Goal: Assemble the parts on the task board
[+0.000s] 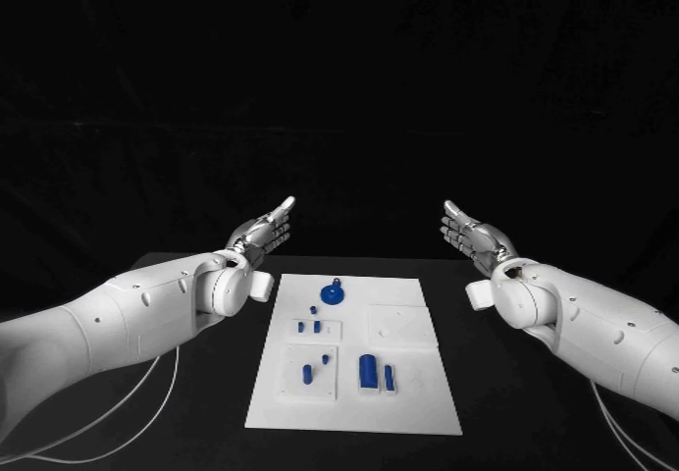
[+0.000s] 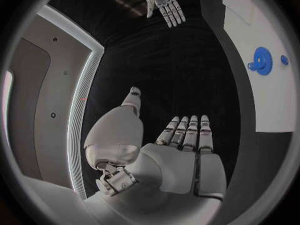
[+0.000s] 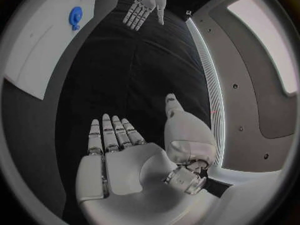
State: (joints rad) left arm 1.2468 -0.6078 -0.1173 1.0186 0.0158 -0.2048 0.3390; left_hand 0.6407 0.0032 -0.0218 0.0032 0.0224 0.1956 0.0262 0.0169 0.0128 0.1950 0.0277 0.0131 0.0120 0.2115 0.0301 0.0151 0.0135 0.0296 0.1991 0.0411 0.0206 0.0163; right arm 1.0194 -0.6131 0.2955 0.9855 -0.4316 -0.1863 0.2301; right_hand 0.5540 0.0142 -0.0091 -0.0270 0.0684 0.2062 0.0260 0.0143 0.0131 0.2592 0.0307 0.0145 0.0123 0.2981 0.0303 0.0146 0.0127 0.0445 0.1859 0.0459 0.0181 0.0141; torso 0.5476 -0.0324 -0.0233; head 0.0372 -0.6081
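Observation:
The white task board [image 1: 410, 397] lies in the middle of the black table. A round blue part [image 1: 334, 292] sits near its far edge, small blue pegs [image 1: 314, 325] lie at its left, and a taller blue block [image 1: 369, 370] stands nearer the front. My left hand [image 1: 265, 229] hovers past the board's far left corner, fingers straight and apart, holding nothing. My right hand [image 1: 471, 233] mirrors it past the far right corner, also empty. The left wrist view shows my left hand [image 2: 181, 150], the round blue part [image 2: 262, 61] and my right hand [image 2: 164, 3]. The right wrist view shows my right hand [image 3: 125, 150].
Raised white square plates [image 1: 399, 323] stand on the board, one at the right and others under the pegs. Bare black table [image 1: 184, 412] runs along both sides of the board. The board's edge [image 3: 37, 60] and my left hand [image 3: 145, 4] appear in the right wrist view.

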